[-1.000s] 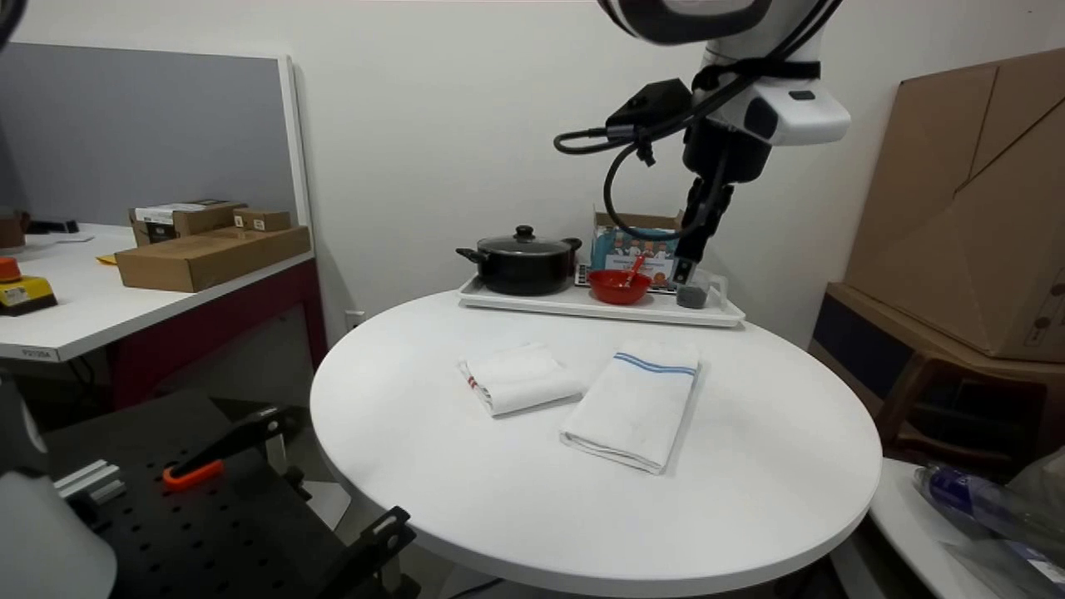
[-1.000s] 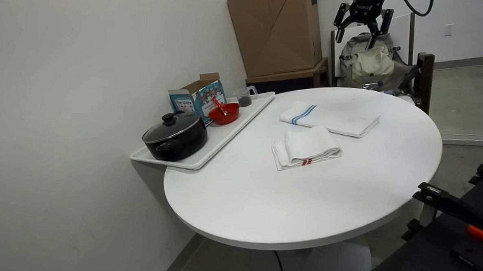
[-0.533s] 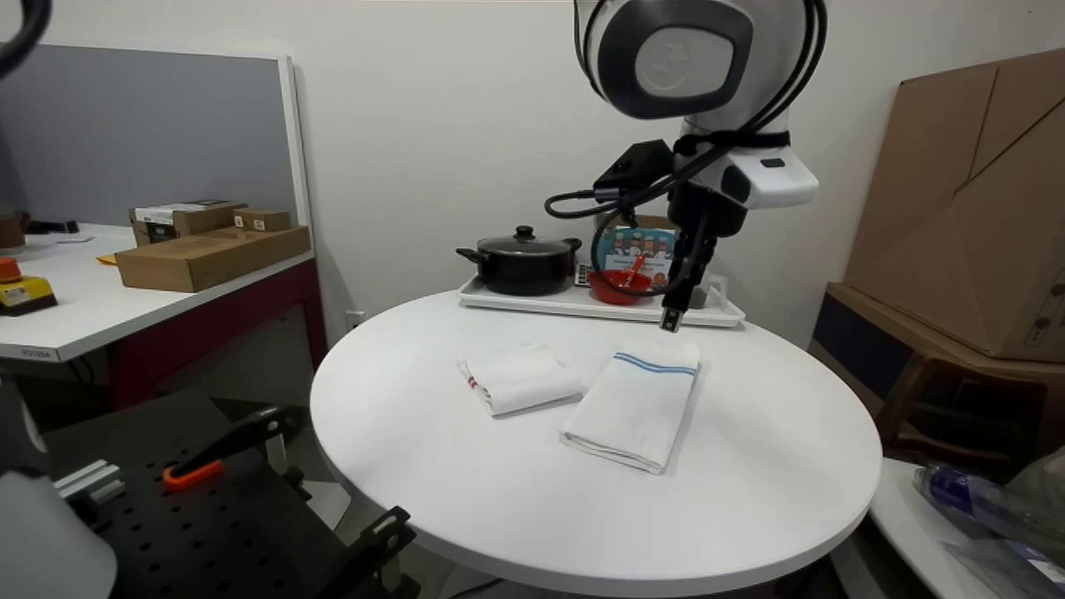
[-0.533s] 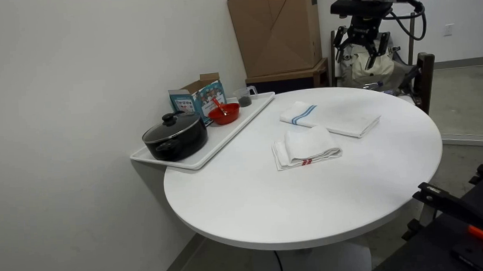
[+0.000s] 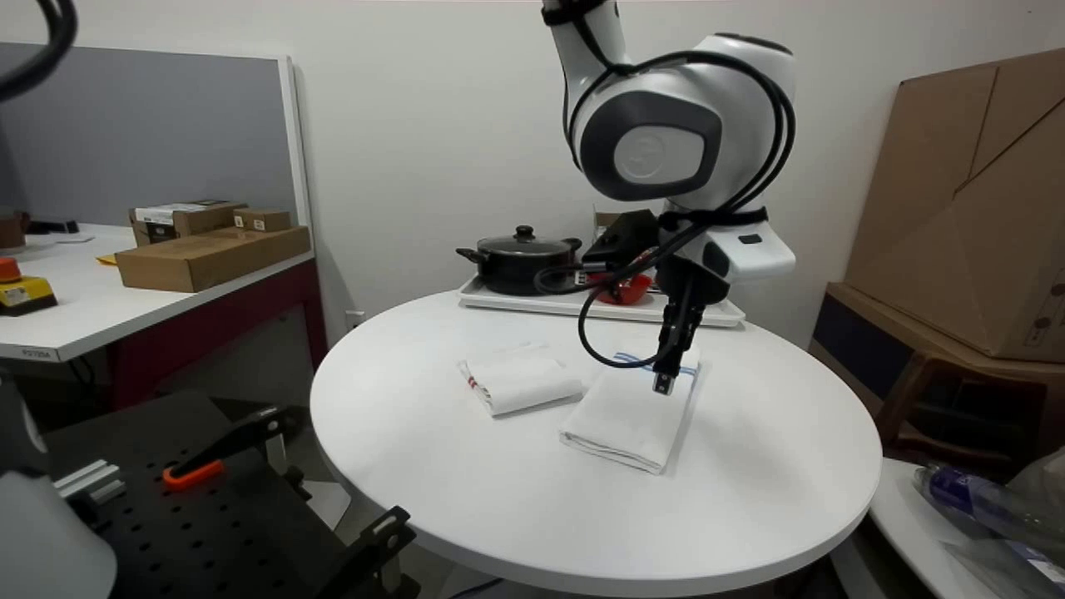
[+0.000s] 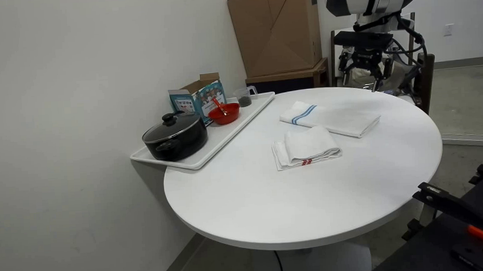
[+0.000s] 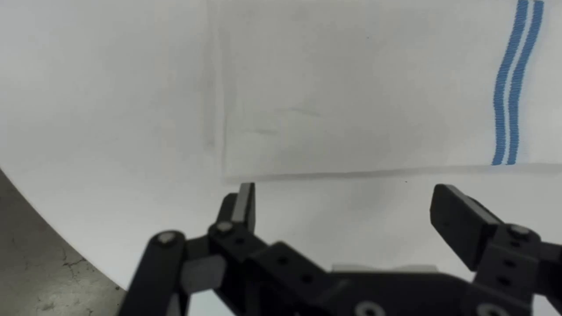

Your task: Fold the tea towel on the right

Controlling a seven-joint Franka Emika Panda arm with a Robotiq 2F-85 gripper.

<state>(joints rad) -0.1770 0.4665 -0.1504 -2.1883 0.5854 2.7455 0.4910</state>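
The blue-striped tea towel (image 5: 620, 424), white with 2 stripes, lay folded just right of centre in an exterior view, on a round white desk (image 5: 765, 499). Beside it, to the left, was a folded red-striped tea towel (image 5: 526, 384). In the wrist view, the gripper (image 7: 344, 195) showed 2 fingers (image 7: 461, 228) set wide apart, their tips below the blue-striped tea towel's lower edge. In an exterior view, a white tray (image 6: 225, 137) towards the left held a black lidded pot (image 6: 175, 140) and a red bowl (image 6: 227, 116).

No clearly legible text
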